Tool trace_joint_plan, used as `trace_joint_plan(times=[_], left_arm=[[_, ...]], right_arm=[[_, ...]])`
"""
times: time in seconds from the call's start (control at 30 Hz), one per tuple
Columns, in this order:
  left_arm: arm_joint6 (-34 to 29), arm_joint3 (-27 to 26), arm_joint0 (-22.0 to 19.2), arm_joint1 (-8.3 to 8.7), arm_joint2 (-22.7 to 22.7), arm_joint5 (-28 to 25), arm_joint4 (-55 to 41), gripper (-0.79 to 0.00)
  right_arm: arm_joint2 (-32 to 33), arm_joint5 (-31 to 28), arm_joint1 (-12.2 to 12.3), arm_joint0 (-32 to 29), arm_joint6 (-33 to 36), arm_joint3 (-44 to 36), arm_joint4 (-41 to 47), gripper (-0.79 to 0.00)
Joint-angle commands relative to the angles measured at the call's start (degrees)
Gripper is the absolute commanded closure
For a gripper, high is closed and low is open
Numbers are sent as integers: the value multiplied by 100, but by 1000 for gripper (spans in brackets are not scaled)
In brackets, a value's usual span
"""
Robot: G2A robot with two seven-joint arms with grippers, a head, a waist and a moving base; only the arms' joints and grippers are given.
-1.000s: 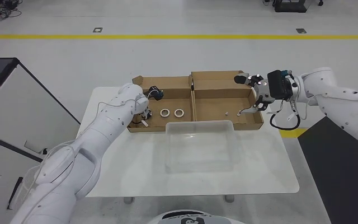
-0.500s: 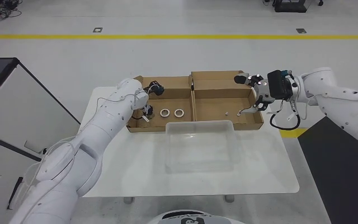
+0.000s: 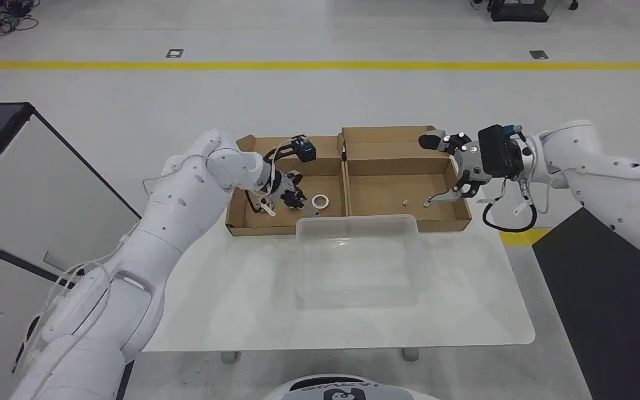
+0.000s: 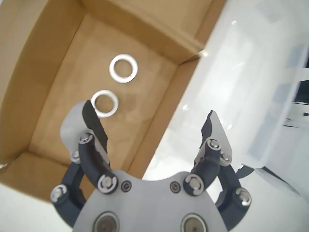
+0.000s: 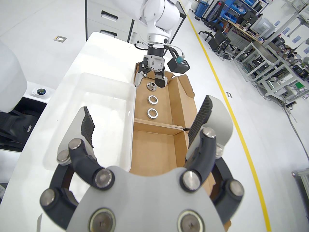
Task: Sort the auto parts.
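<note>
Two silver rings (image 4: 123,68) (image 4: 105,103) lie on the floor of the left cardboard box (image 3: 250,192). My left gripper (image 4: 149,114) hangs open just above them, one fingertip (image 4: 89,112) beside the nearer ring. From the top view that gripper (image 3: 291,193) covers one ring, and the other ring (image 3: 319,201) lies just right of it. A small flanged metal part (image 5: 151,86) sits by the left gripper (image 5: 155,76). My right gripper (image 3: 440,168) is open and holds nothing, over the right end of the right cardboard box (image 3: 390,185).
A clear plastic bin (image 3: 355,260) stands on the white table (image 3: 220,290), directly in front of both boxes. A tiny part (image 3: 405,203) lies in the right box. Upright box flaps rise along the far side.
My left gripper has risen and swung right above the left box, from its left end to over the rings, and its wrist has turned. The right arm has kept still.
</note>
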Motion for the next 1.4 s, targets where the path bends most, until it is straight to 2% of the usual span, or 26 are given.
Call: trace_joint_plan(times=[0.0, 0.03, 0.17, 0.33, 0.53, 0.73, 0.8, 1.37], left_arm=[[29, -542, 193, 208, -89, -36, -554, -785], [18, -879, 336, 369, -191, -25, -834, -785], [-29, -1949, 790, 834, -544, 23, -1448, -785], [-38, -3030, 1326, 1321, -993, 32, -2001, -785], [143, -3886, 1848, 1773, -1602, -149, -2427, -785], [226, -4409, 2318, 2134, -2248, -232, -2818, -785], [321, -4451, 2412, 2195, -2421, -326, -2948, -785], [321, -4450, 2412, 2195, -2421, -327, -2948, -785]], right_arm=[[0, 0, 0, 0, 0, 0, 0, -785], [0, 0, 0, 0, 0, 0, 0, -785], [0, 0, 0, 0, 0, 0, 0, -785], [0, 0, 0, 0, 0, 0, 0, -785], [0, 0, 0, 0, 0, 0, 0, -785], [0, 0, 0, 0, 0, 0, 0, -785], [0, 0, 0, 0, 0, 0, 0, -785], [0, 0, 0, 0, 0, 0, 0, -784]])
